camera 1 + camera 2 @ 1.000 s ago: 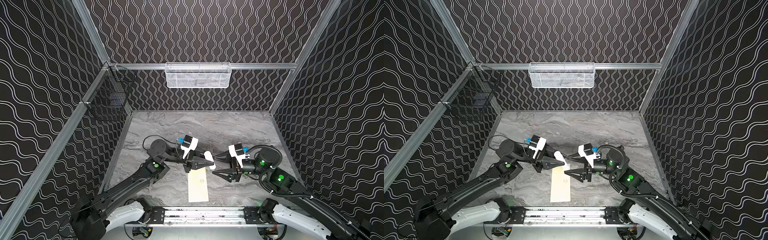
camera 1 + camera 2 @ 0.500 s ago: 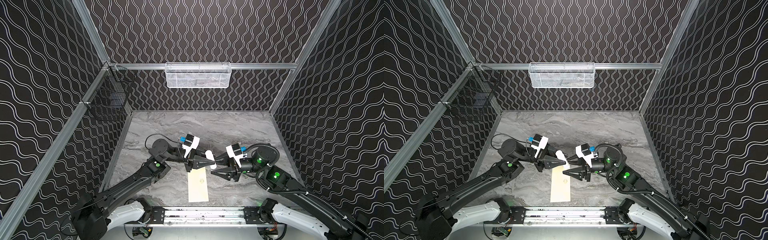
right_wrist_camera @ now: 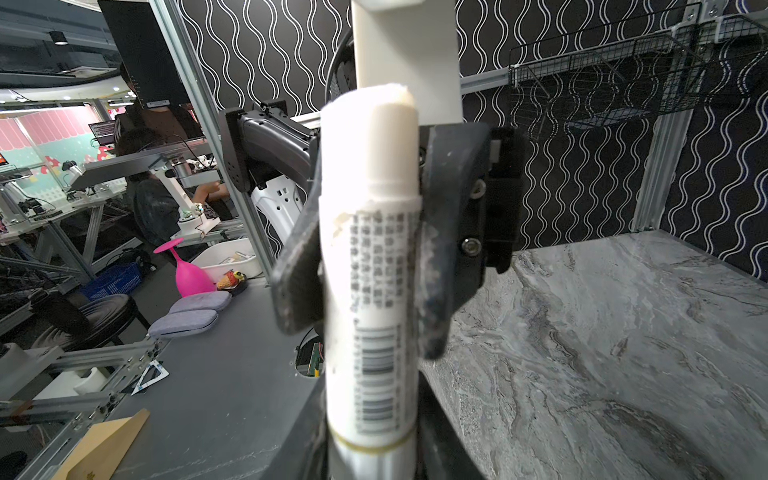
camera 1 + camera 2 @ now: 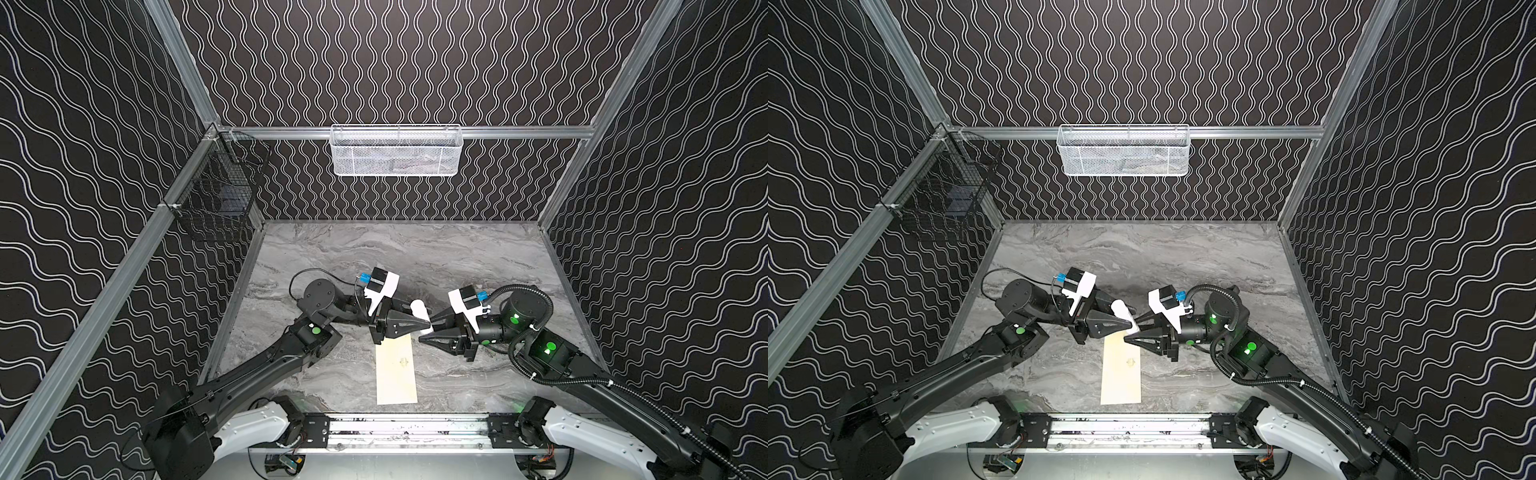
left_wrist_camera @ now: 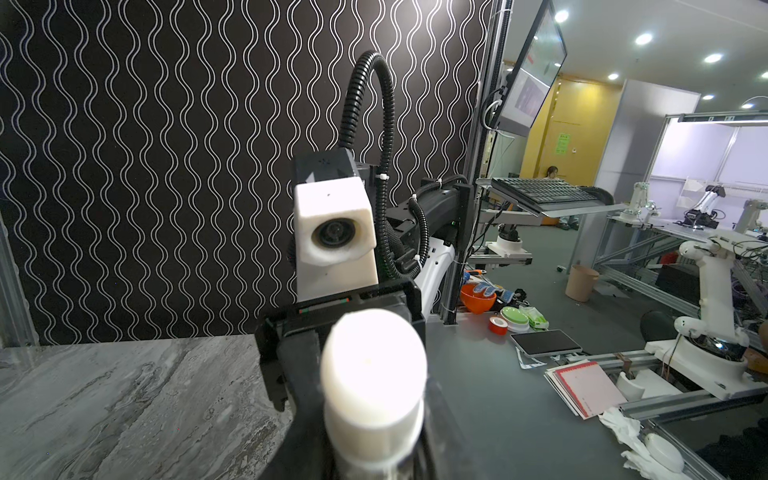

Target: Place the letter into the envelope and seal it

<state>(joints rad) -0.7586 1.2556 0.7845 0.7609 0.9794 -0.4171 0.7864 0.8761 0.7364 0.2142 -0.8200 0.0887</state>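
Gripping one white glue stick [image 4: 419, 308], the left claw [image 4: 422, 322] clamps its middle and the right claw [image 4: 427, 330] pinches the nearer end. A skewed pull could drop it onto the envelope [image 4: 396, 370], flat on the table [image 4: 457, 257] just below both claws. The letter is unseen.

Envelope [image 4: 396, 370] on table [image 4: 457, 257], stick [image 4: 419, 309] just behind its far end

There is one envelope [image 4: 396, 372], one white stick [image 4: 419, 309] and one grey table [image 4: 478, 257]. There are two robot arms, the left arm [image 4: 266, 365] and the right arm [image 4: 582, 376]. Each has one gripper: the left gripper [image 4: 423, 319] and the right gripper [image 4: 427, 331]. There are two baskets: one white basket [image 4: 396, 151] and one black basket [image 4: 220, 199].
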